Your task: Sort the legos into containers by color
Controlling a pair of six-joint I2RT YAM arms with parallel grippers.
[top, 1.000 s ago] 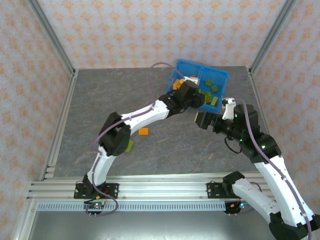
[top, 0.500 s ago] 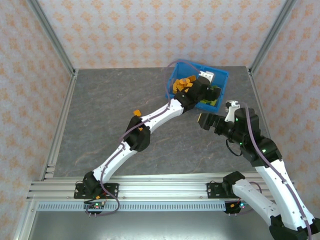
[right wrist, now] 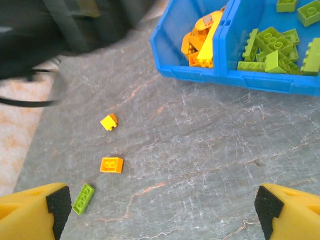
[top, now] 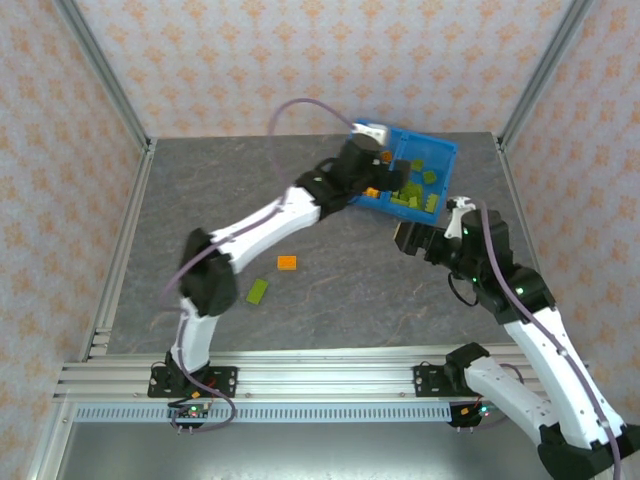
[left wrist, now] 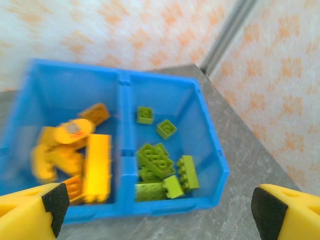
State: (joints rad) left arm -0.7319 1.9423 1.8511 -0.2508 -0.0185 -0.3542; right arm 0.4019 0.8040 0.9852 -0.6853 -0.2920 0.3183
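Right wrist view shows the blue bin (right wrist: 200, 75) with orange legos (right wrist: 200, 45) in one compartment and green legos (right wrist: 270, 45) in the other, two orange bricks (right wrist: 111, 164) and one green brick (right wrist: 83, 198) waiting on the table (right wrist: 200, 150), while left gripper (left wrist: 160, 212) and right gripper (right wrist: 162, 212) stand wide open, empty.

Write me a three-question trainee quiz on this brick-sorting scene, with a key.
1. How many small studded plastic bricks lie loose on the grey table in the right wrist view?
2. True or false: the right gripper holds a lime green brick.
3. In the left wrist view, which compartment of the bright blue plastic bin holds the orange bricks: A left, B right?
Key: 1 three. 2 false. 3 A.
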